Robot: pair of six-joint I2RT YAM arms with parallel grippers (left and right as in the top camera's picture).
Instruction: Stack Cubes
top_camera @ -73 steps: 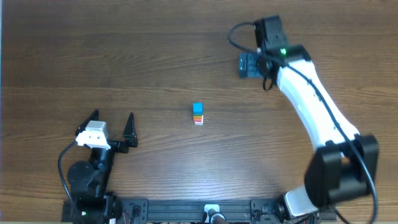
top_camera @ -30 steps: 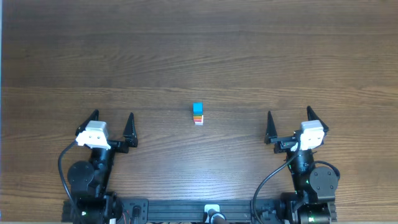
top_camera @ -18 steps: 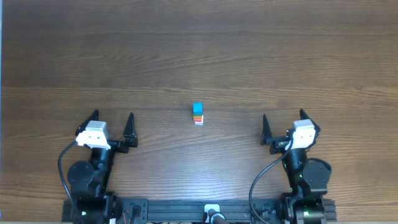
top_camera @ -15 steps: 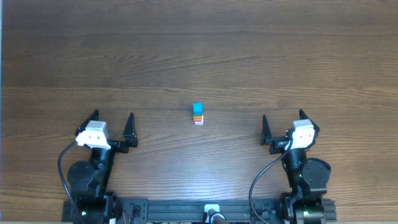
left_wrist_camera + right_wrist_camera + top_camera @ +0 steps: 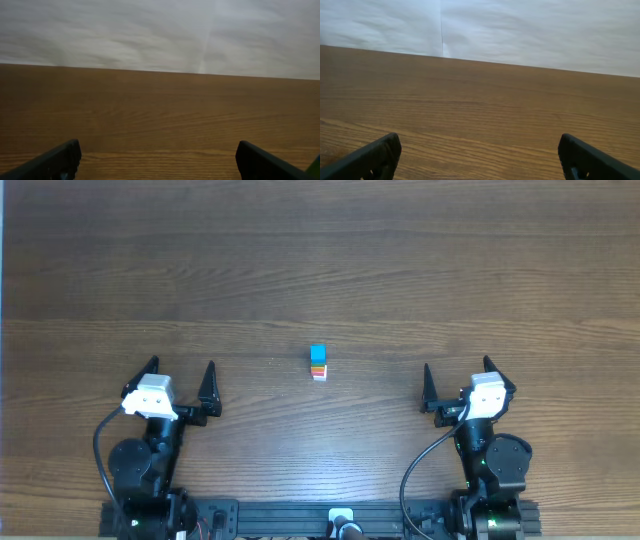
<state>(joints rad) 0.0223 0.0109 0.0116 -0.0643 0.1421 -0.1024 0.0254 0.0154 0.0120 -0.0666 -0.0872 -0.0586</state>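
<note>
Stack status, top view: the cube stack stands near the middle of the desk, with a blue cube on top, an orange one under it and a lighter layer at the base that is too small to identify. The stack looks upright, and nothing touches it. The left end effector is parked near the desk edge where the arm bases stand, toward the left corner, with its fingers spread apart and nothing between them. The right end effector is parked at the same edge toward the right corner, also spread and empty. Both are well apart from the stack, one on each side of it.

Change: 2.4 s ago the right arm was stretched out toward the far right part of the desk. It has since folded back to its base and has only settled slightly in the last second. The left arm and the stack have not moved. Judgement: stacking appears complete and both arms are in the rest pose, so no further grasp seems called for.

Left wrist view: both fingers sit wide apart over bare desk, with a pale backdrop beyond the far edge.

Right wrist view: its fingers are likewise wide apart over bare wood grain.
</note>
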